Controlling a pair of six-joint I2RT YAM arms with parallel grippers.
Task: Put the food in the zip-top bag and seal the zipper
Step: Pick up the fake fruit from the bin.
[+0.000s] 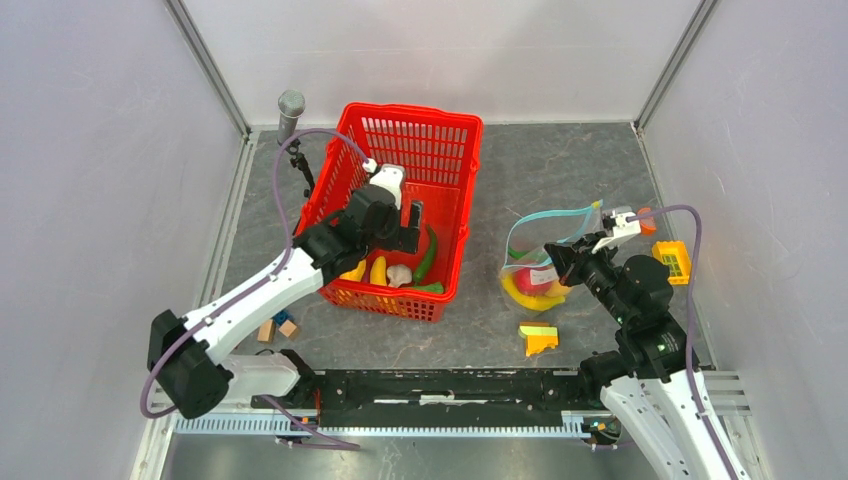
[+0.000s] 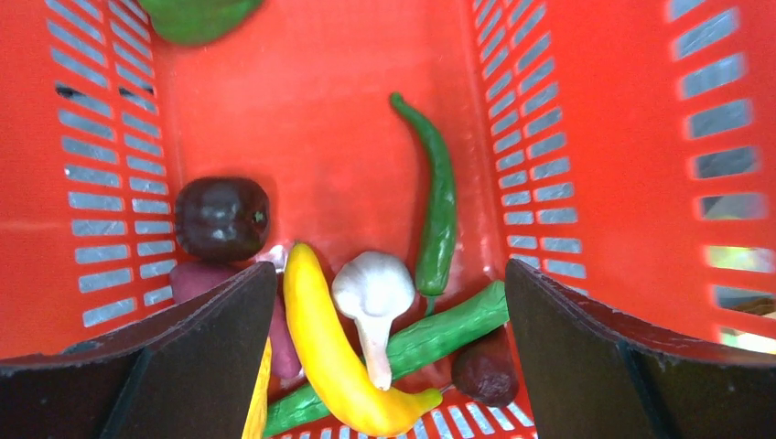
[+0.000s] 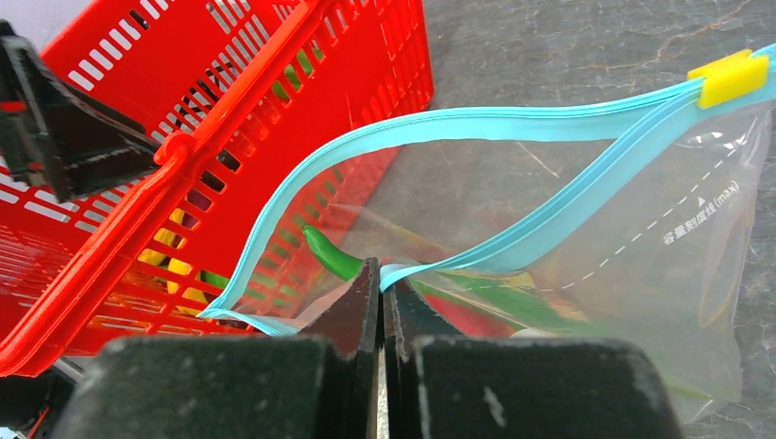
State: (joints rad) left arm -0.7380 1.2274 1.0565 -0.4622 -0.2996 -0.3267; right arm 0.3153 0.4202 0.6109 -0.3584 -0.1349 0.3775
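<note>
Wrist views are giving you detail overhead lacks.
Your left gripper (image 2: 389,311) is gaping over the banana (image 2: 329,352); right gripper (image 3: 380,283) is clamping the zipper (image 3: 476,123).

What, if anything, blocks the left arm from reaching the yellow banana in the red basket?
Probably nothing: yes, the open left gripper hangs right above the banana, which lies on top, uncovered.

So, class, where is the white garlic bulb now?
In the left wrist view, the white garlic bulb lies in the red basket, between the yellow banana and a green pepper.
</note>
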